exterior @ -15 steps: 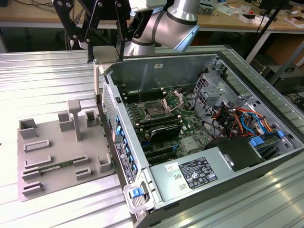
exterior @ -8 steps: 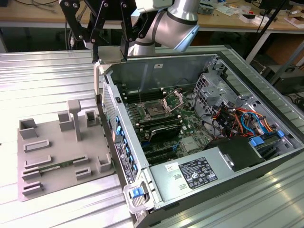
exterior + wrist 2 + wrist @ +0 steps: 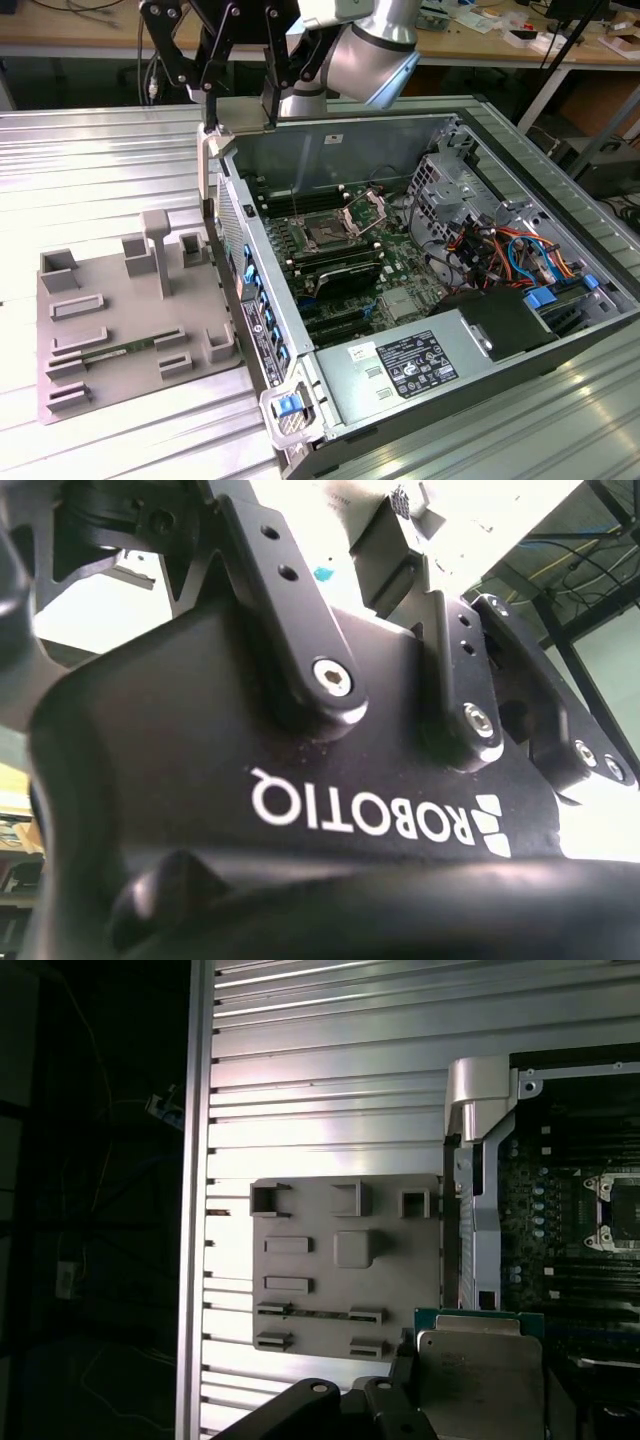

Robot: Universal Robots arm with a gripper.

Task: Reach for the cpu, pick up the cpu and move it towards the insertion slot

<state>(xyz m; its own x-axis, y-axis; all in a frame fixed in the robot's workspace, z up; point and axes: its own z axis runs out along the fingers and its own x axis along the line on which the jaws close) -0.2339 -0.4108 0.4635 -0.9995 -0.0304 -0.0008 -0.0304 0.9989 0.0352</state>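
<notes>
In the first wrist view the cpu [image 3: 482, 1385], a flat square chip with a pale silver top and a green edge, sits close to the camera with a black finger [image 3: 398, 1392] against its side. My gripper [image 3: 237, 100] is shut on it, high above the far corner of the open computer case at the exterior view's left. The insertion slot [image 3: 325, 233] lies lower on the motherboard, dark in the centre, its silver bracket [image 3: 366, 210] hinged up. It also appears in the first wrist view as the insertion slot [image 3: 620, 1210]. The gripper's black body [image 3: 300, 780] is seen from very close.
A grey parts fixture [image 3: 90, 320] with pockets and posts lies on the ribbed metal table, at the case's side toward the exterior view's left; the fixture [image 3: 300, 1210] is below me. The case wall [image 3: 225, 210], drive cage [image 3: 440, 185], cables [image 3: 500, 250] and power supply [image 3: 400, 365] surround the board.
</notes>
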